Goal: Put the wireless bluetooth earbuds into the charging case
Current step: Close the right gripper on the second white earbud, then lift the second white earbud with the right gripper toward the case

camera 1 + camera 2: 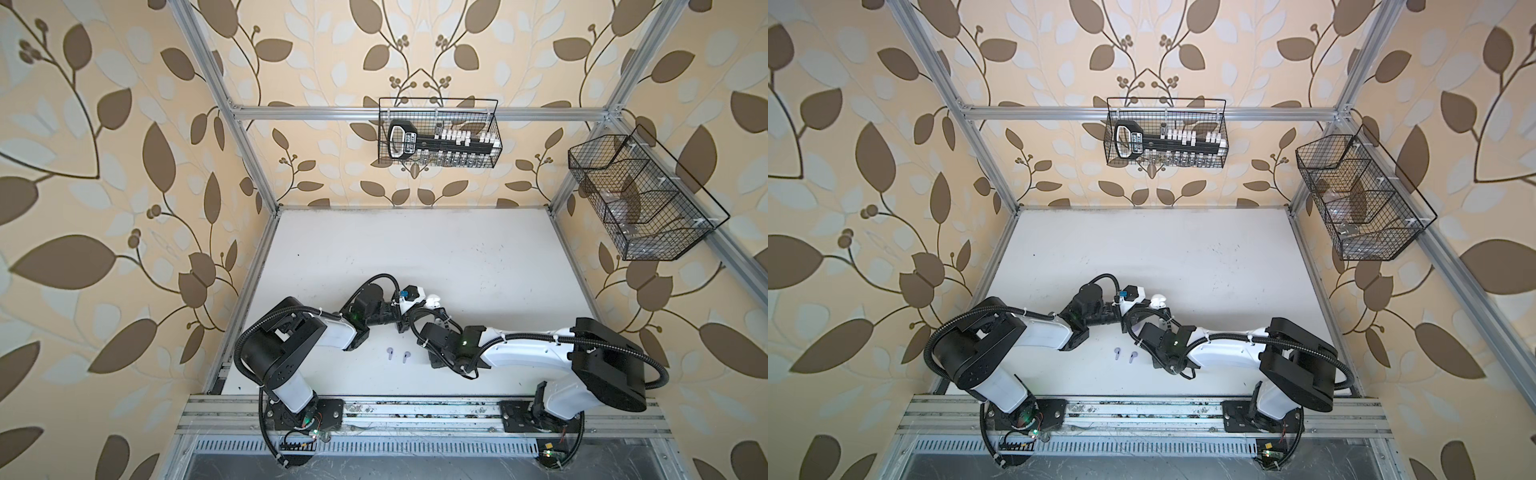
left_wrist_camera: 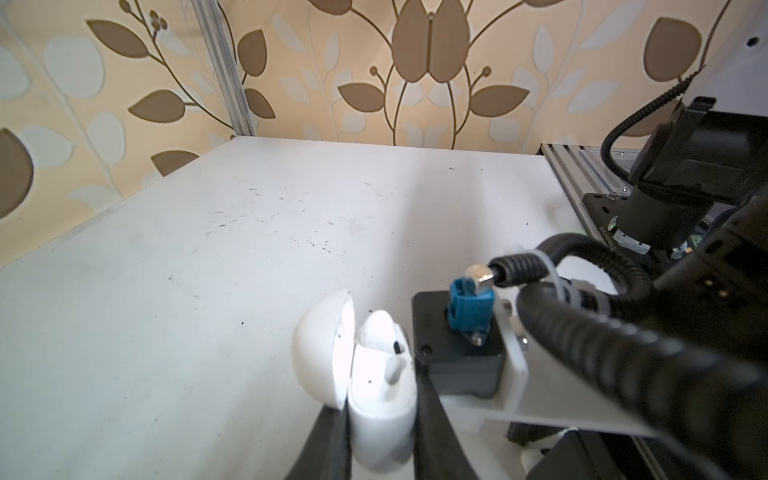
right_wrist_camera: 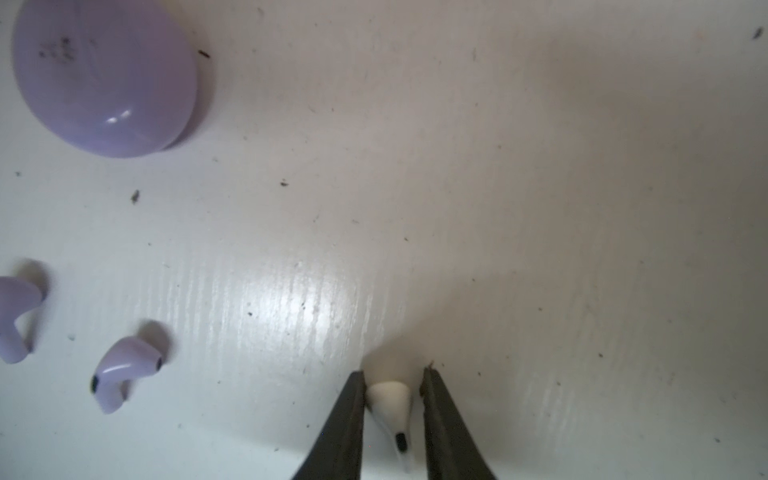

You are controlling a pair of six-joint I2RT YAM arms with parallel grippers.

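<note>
Lying loose on the table point(image 1: 478, 257), two lilac earbuds point(image 1: 405, 356); farther back and rightward, the left gripper point(image 2: 376, 390) is clamped on the open white charging case point(image 2: 382, 399) — the right gripper point(image 3: 392, 376) straddles a white earbud point(image 3: 390, 403) on the table, though whether it grips cannot be told.

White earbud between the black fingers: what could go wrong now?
The white earbud is tiny and tapered, with a gap at one jaw of the right gripper; it might squirt out when squeezed. The white case in the left gripper has small sockets, so a tilted earbud may miss.
</note>
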